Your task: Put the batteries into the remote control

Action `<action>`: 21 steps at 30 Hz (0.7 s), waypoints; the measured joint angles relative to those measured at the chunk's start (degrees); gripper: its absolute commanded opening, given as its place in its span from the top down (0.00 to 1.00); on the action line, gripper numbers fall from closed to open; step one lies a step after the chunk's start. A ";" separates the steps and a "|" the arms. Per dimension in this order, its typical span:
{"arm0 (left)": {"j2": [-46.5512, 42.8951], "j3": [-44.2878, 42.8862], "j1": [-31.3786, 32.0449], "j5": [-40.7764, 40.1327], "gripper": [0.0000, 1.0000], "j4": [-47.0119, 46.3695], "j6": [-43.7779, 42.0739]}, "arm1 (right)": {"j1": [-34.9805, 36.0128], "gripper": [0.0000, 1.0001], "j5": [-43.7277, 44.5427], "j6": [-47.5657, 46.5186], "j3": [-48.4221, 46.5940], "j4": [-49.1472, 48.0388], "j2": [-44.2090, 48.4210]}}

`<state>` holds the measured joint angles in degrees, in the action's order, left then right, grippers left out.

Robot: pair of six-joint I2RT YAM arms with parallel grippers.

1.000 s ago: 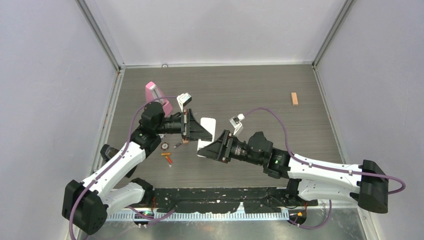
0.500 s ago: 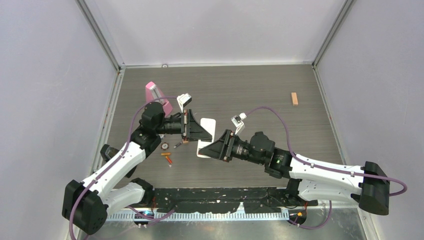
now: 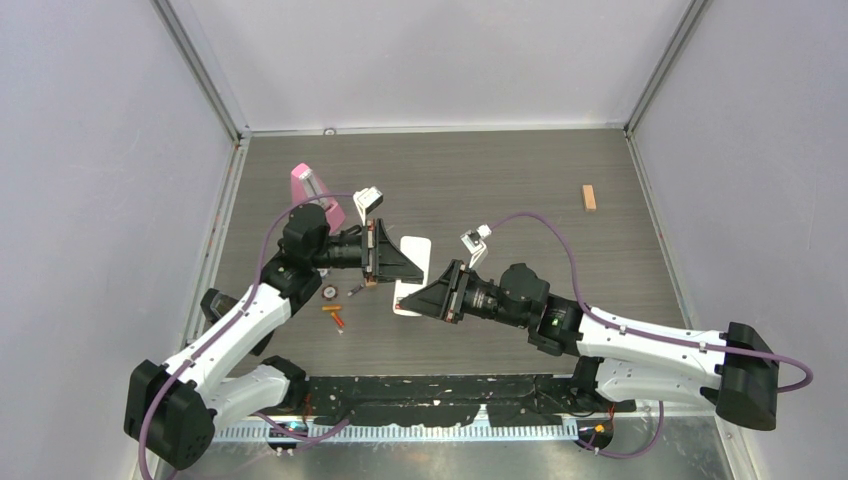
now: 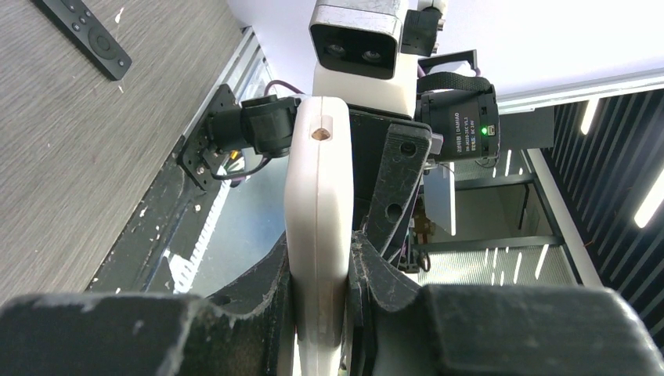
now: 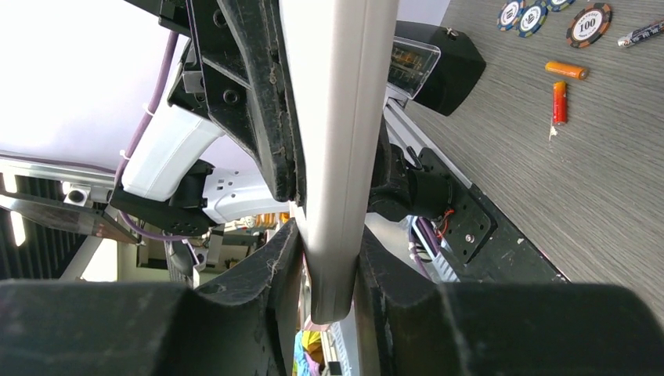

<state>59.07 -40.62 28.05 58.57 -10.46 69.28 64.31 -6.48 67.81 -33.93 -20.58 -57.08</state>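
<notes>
A white remote control (image 3: pixel 414 246) is held flat above the table between both arms. My left gripper (image 3: pixel 414 270) is shut on it; in the left wrist view its pads press both faces of the remote control (image 4: pixel 317 211). My right gripper (image 3: pixel 408 303) is shut on the remote control's near end (image 5: pixel 333 157), with both fingers against its sides. Two orange batteries (image 3: pixel 334 313) lie on the table left of the grippers; the right wrist view shows them (image 5: pixel 565 70) at an angle to each other, with a darker battery (image 5: pixel 640 33) beyond.
Poker chips (image 5: pixel 587 25) lie near the batteries. A pink object (image 3: pixel 310 188) stands behind the left arm. A tan wooden block (image 3: pixel 589 197) lies at the far right. A black remote (image 4: pixel 86 35) lies on the table in the left wrist view.
My right gripper has closed its jaws onto the near end of the white remote. The left arm has kept still, gripping the remote.
</notes>
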 measured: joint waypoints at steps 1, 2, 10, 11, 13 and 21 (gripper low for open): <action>-0.02 0.00 0.00 0.00 1.00 -0.02 -0.13 | -0.02 0.73 -0.07 0.02 0.00 0.00 0.00; -0.04 0.00 0.00 0.00 1.00 -0.02 -0.28 | -0.02 0.73 -0.09 0.00 0.00 0.00 0.00; -0.07 0.00 0.02 -0.22 1.00 0.48 -0.96 | -0.04 0.29 -0.11 -0.55 -0.02 0.04 0.00; -0.07 -0.02 0.02 -0.37 1.00 1.11 -1.27 | -0.04 0.25 -0.09 -0.55 -0.02 0.13 0.11; -0.09 -0.09 0.02 -0.74 1.00 3.02 -2.93 | -0.04 0.18 0.15 -1.38 -0.02 0.35 0.55; -2.64 -1.57 -0.07 -4.61 1.00 12.96 -12.90 | -0.04 0.13 2.34 -5.22 -0.02 5.22 6.01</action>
<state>56.42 -42.19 27.99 53.95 2.50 56.38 64.27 -4.14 62.59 -33.95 -15.35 -51.07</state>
